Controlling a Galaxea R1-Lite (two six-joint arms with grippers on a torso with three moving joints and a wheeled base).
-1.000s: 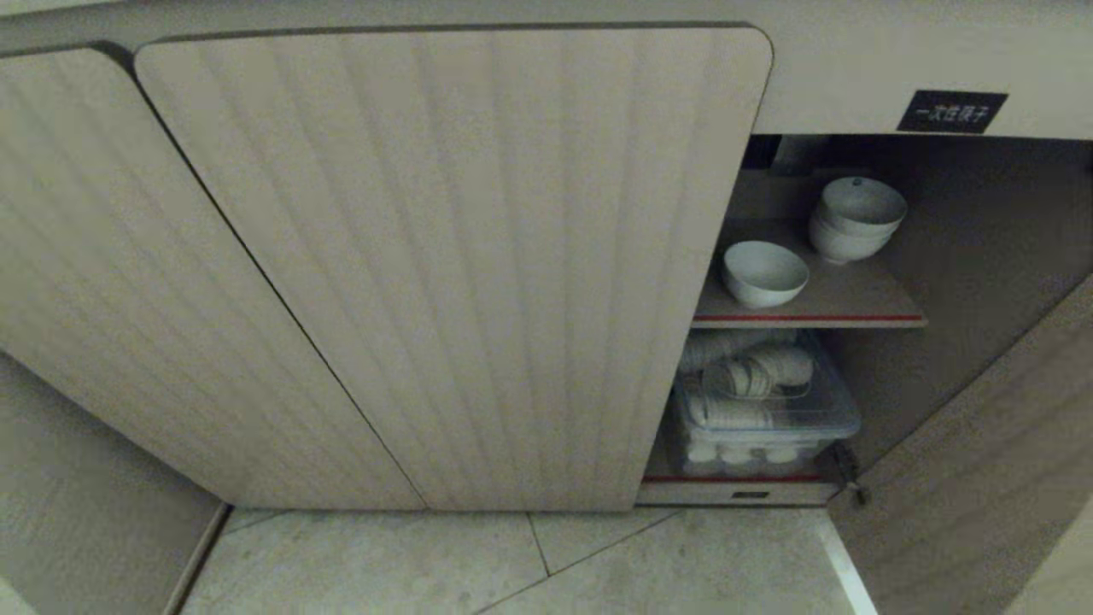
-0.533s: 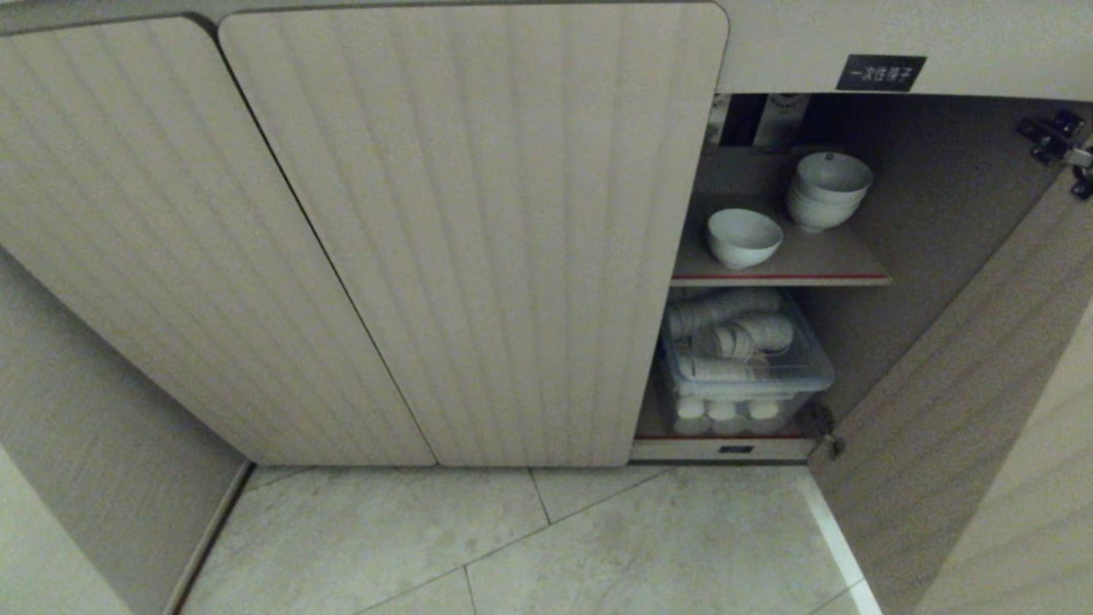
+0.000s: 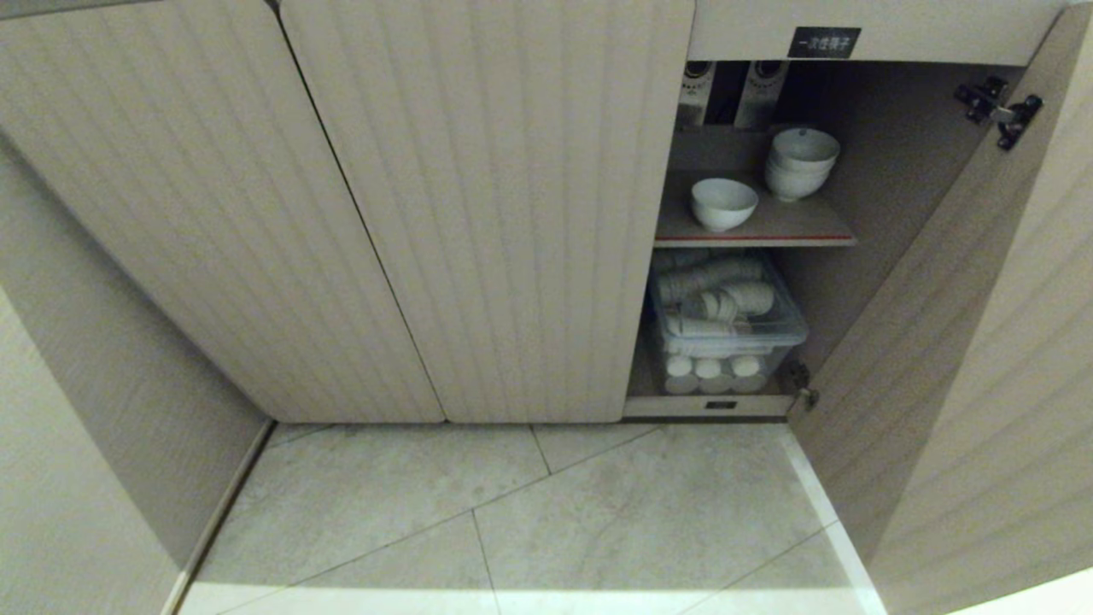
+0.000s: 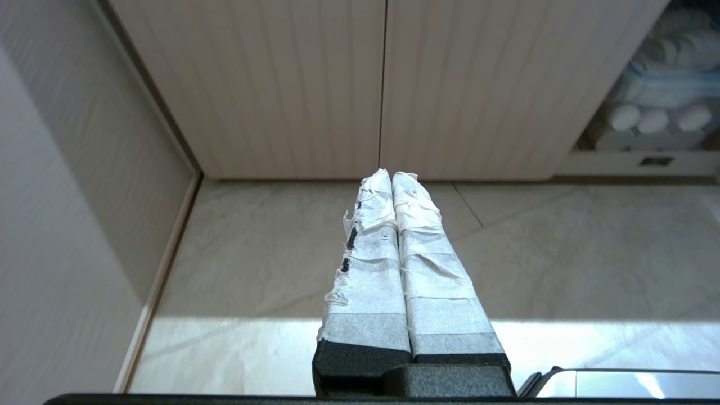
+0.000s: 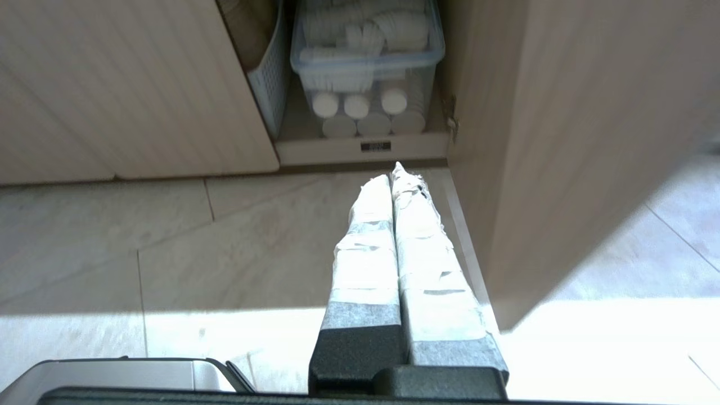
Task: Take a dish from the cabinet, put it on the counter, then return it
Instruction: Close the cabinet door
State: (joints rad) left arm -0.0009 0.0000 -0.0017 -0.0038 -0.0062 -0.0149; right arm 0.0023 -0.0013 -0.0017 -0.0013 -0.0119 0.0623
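The left gripper (image 4: 392,175) shows only in its wrist view: its tape-wrapped fingers (image 4: 368,247) are pressed together with nothing between them, hanging above the tiled floor (image 4: 253,253) and pointing at the seam of the two closed doors. The right gripper (image 5: 392,174) is likewise pressed together and empty, touching nothing, its tips aimed at the bottom edge of the open compartment. Neither arm appears in the head view.

In the head view the cabinet (image 3: 478,213) fills the upper half. Two ribbed doors, at about 10 and 12 o'clock, are closed. The compartment at 1 o'clock stands open, its door (image 3: 956,342) swung out to 3 o'clock with a hinge (image 3: 999,111) at its top. A small black label (image 3: 824,42) sits above the opening.

On the red-edged upper shelf (image 3: 768,231) a single white bowl (image 3: 723,203) stands near the front, with a stack of white bowls (image 3: 800,162) behind it toward 1 o'clock, the two apart. Below, a clear plastic bin (image 3: 726,337) holds white cups lying on their sides in the top and a row of round white ends beneath. The right wrist view also shows a white slotted basket (image 5: 267,73) just beside the bin, half hidden by the closed door.

The opening is bounded by the closed door's edge at 9 o'clock and the open door at 3 o'clock. The counter is not in view.
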